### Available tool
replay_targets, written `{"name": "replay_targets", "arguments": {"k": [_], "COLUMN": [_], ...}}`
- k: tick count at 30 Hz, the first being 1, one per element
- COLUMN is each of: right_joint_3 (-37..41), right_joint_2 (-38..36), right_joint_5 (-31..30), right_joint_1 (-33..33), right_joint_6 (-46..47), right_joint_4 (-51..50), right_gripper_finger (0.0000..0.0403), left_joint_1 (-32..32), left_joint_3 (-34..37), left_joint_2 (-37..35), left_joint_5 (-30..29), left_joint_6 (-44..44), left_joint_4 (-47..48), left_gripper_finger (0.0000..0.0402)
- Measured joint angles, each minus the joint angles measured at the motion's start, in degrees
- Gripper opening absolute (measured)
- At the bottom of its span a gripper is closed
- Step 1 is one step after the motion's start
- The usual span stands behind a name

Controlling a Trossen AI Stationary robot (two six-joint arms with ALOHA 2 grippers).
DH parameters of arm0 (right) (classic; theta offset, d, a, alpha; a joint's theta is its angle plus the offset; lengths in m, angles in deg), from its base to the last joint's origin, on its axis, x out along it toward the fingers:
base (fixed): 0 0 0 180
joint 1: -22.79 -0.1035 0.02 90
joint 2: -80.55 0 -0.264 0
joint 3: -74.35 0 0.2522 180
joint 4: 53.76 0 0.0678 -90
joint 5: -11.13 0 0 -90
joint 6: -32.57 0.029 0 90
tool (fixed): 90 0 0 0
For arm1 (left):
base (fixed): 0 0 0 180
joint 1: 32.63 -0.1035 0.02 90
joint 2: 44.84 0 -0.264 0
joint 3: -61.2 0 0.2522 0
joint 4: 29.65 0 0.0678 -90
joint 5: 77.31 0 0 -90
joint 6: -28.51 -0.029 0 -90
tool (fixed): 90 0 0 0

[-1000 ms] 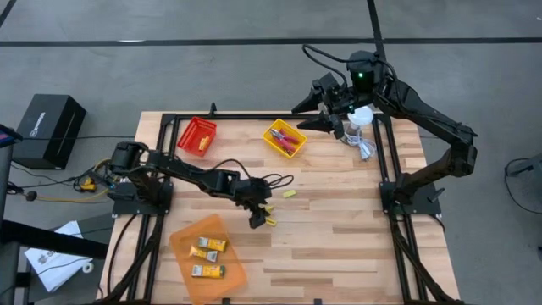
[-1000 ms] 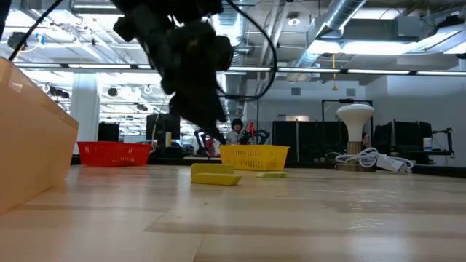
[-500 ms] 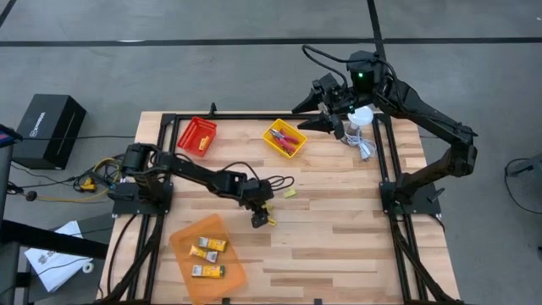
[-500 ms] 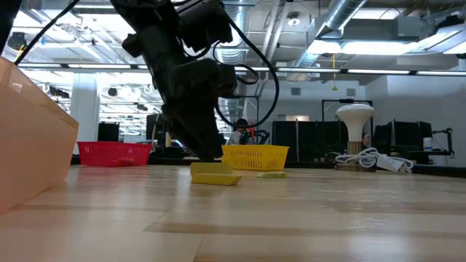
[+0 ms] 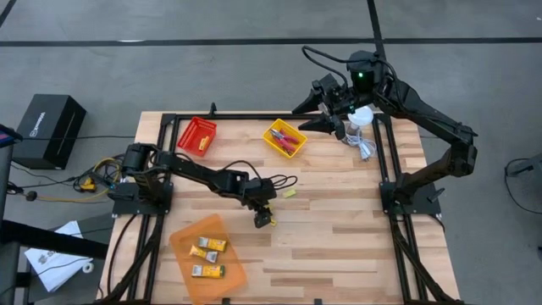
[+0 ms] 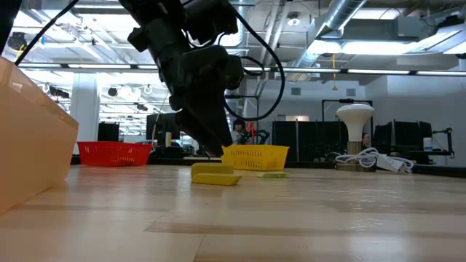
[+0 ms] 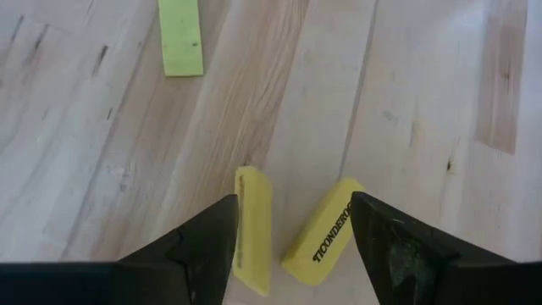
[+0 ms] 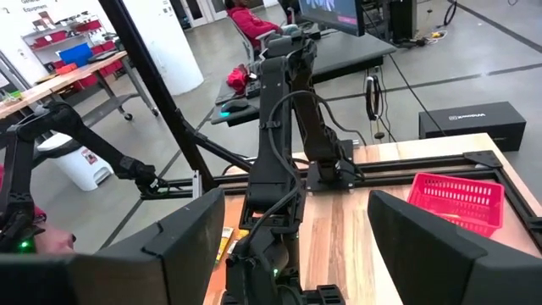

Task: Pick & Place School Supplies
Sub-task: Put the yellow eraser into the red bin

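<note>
Since the earlier frame, the left gripper [image 5: 263,220] had slid a little toward the middle of the table and come down over two yellow erasers [image 5: 270,222] lying on the bare boards. The wrist view showed them between its fingers [image 7: 200,247]: one eraser [image 7: 253,229] stood on its narrow edge, the other eraser [image 7: 323,231] lay tilted beside it with "TICONDEROGA" printed in black along its side, the last letters hidden behind the right-hand finger. The fingers stood wide apart, one on each side of the pair, and held nothing; whether they touched the erasers could not be told. A pale green strip [image 7: 180,36] lay flat on the wood a little beyond them.

From table height, one yellow eraser [image 6: 215,175] sat just below the dark gripper, with the yellow basket [image 6: 255,156] and the red basket [image 6: 113,153] farther back. An orange tray [image 5: 207,252] near the table's front held three yellow-and-white packs [image 5: 207,246].

The right gripper [image 5: 337,117] waited raised over the far right corner by the white lamp [image 5: 360,116], fingers partly spread and empty. A black box [image 8: 464,122] on the floor carried white lettering too small to read.
</note>
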Motion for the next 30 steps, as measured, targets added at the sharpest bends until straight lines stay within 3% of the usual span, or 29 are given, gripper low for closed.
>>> {"name": "replay_targets", "arguments": {"k": [17, 30], "right_joint_3": [0.0, 0.0], "right_joint_2": [0.0, 0.0], "right_joint_5": [0.03, 0.11], "right_joint_1": [0.0, 0.0], "right_joint_6": [0.02, -0.13], "right_joint_4": [0.02, 0.04], "right_gripper_finger": [0.0281, 0.0281], "left_joint_1": [-0.09, -3.68], "left_joint_3": [0.0, 0.32], "left_joint_2": [0.0, 0.0], "left_joint_5": [-0.12, -0.41], "left_joint_6": [-0.09, -3.53], "left_joint_4": [0.4, 3.22], "left_gripper_finger": [0.0226, 0.0228]}}
